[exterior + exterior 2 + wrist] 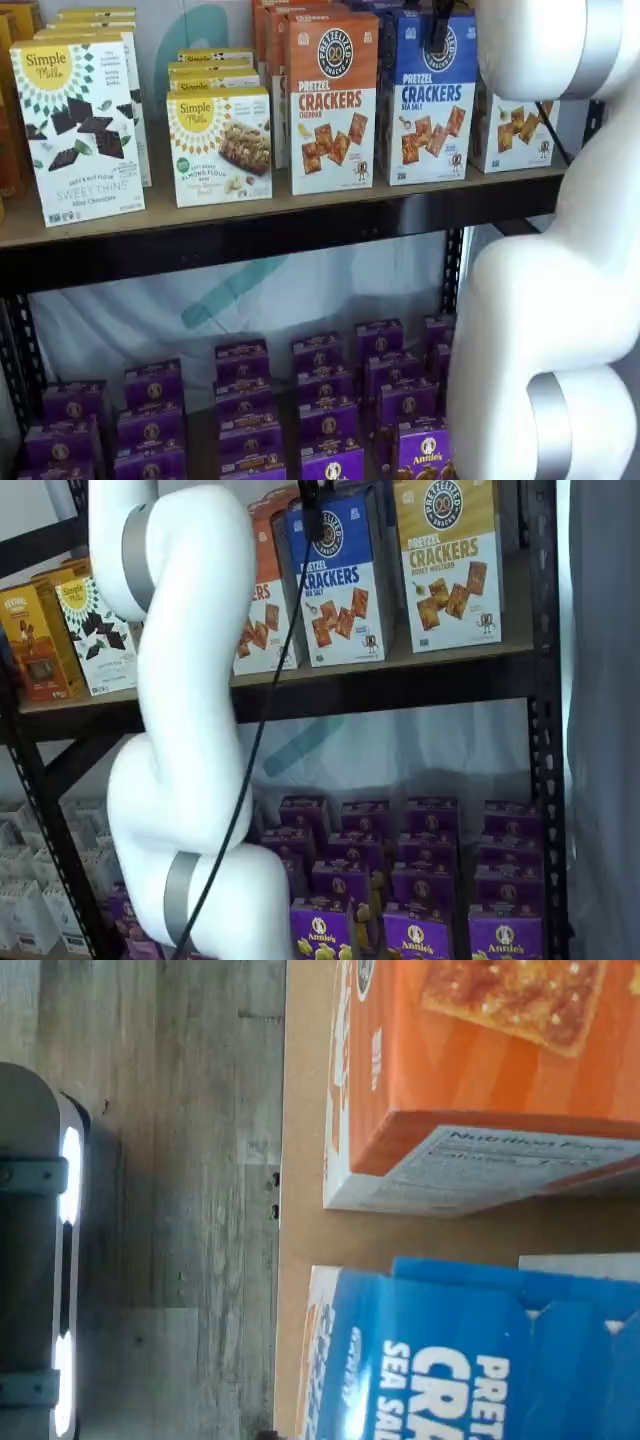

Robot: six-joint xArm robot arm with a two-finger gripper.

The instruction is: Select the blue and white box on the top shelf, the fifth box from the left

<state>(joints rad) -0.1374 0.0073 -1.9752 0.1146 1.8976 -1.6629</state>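
Note:
The blue and white box [430, 100] stands upright on the top shelf [250, 218], between an orange-topped carton and a yellow-topped one; it shows in both shelf views [340, 590]. Its blue top fills part of the wrist view [450, 1360], which is turned on its side. My gripper [440, 25] shows only as black fingers hanging from the shelf views' top edge, in front of the box's upper part. In a shelf view the fingers [312, 505] are seen with a cable beside them. No gap shows between them, and I cannot tell whether they touch the box.
The orange Cheddar carton [332, 100] stands close beside the blue box, and the yellow-topped carton [450, 560] on its other side. Simple Mills boxes [220, 145] stand further along. Purple boxes [330, 400] fill the lower shelf. My white arm [540, 280] covers one side.

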